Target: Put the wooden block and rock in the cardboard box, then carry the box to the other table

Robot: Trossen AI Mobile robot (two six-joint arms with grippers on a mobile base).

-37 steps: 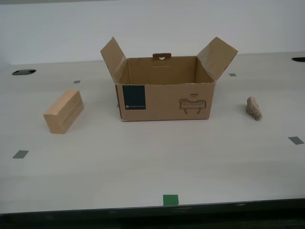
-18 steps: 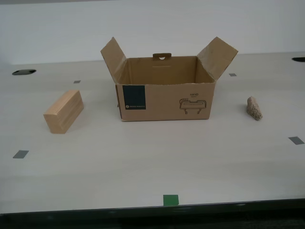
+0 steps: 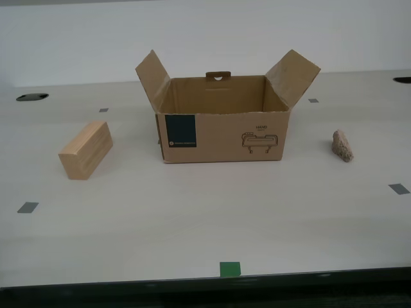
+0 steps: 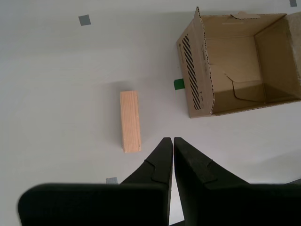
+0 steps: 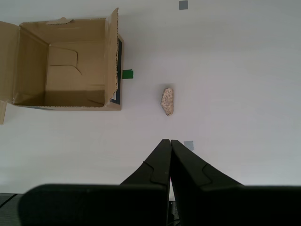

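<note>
The cardboard box (image 3: 221,125) stands open and empty in the middle of the pale table, flaps up, also seen from above as the cardboard box (image 4: 235,61) and the cardboard box (image 5: 66,66). The wooden block (image 3: 86,151) lies toward the exterior view's left; my second gripper (image 4: 170,141) hangs shut high above, a little beside the wooden block (image 4: 130,121). The rock (image 3: 343,145) sits toward the exterior view's right; my first gripper (image 5: 167,142) hangs shut high above the table, apart from the rock (image 5: 167,100). Neither arm shows in the exterior view. The other table is out of view.
Grey tape squares (image 3: 27,207) dot the table (image 3: 205,212), and a green tape mark (image 3: 230,269) sits near its front edge. Dark cable holes (image 3: 32,97) lie at the far edge. A white wall stands behind.
</note>
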